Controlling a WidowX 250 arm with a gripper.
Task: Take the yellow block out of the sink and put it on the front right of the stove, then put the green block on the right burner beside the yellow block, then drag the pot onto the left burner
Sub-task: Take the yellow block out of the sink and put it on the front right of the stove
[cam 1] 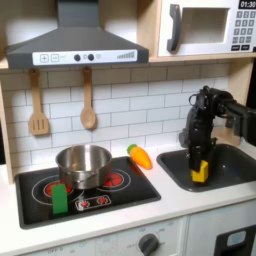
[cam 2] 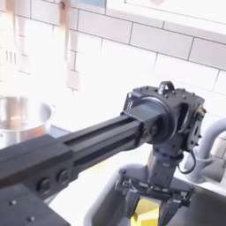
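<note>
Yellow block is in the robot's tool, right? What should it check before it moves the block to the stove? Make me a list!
1. Tool holds the yellow block: ok.
2. Block lifted clear of the sink rim: not ok.
3. Stove front right corner free: ok.
4. Orange toy lies between sink and stove, could get bumped: not ok.
5. Green block stands front left, out of the way: ok.
6. Pot sits at the stove's back, away from the drop spot: ok.

Toy play kitchen. Landmark: the stove (cam 1: 88, 193), black cooktop with two red ring burners. Range hood (cam 1: 74, 43) directly above it, wooden spatula (cam 1: 38, 104) and spoon (cam 1: 88, 102) hanging on white tile wall behind it, microwave (cam 1: 208, 27) up to its right, sink (cam 1: 235, 166) to its right in white countertop
</note>
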